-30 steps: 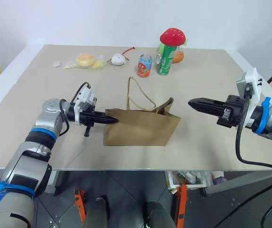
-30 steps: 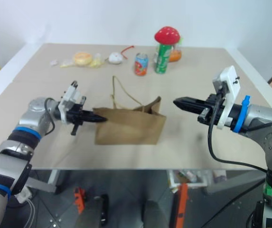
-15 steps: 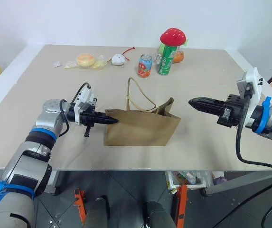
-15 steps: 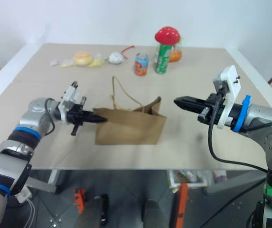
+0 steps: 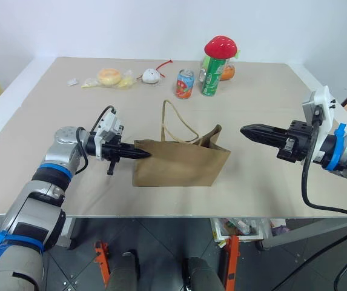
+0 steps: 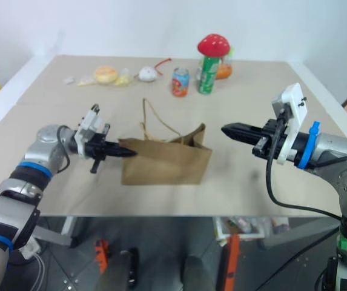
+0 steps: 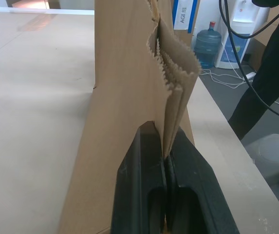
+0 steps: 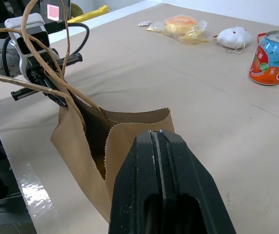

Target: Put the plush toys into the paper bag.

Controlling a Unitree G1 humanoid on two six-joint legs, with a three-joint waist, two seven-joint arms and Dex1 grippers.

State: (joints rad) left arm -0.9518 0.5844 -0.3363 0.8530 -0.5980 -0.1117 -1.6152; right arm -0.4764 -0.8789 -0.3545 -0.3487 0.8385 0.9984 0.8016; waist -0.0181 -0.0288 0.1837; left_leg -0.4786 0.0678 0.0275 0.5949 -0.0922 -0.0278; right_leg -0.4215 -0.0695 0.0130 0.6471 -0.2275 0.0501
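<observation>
The paper bag (image 5: 182, 162) stands near the desk's (image 5: 52, 115) front edge, about midway along it, its mouth up and gaping toward the right side. The left claw (image 5: 144, 154) is clamped on the bag's toothed left rim; in the left wrist view the folded paper layers run down between its closed fingers (image 7: 144, 175). The bag's two thin loop handles (image 5: 176, 121) rise from the rim and lean toward the far edge. The right claw (image 5: 244, 130) hangs above the desk just to the right of the bag's open end, apart from it, its black fingers pressed together with nothing between them, pointing at the bag. In the right wrist view a dark hollow shows inside the mouth, with a small yellowish patch low in it; what that is cannot be told.

Along the far edge, from the left, lie a wrapped orange-and-yellow snack (image 5: 108, 77), a small white toy with a red tail (image 5: 151, 75), an orange soda can (image 5: 184, 83), a green can (image 5: 210, 76) and a red mushroom-capped toy (image 5: 220, 46).
</observation>
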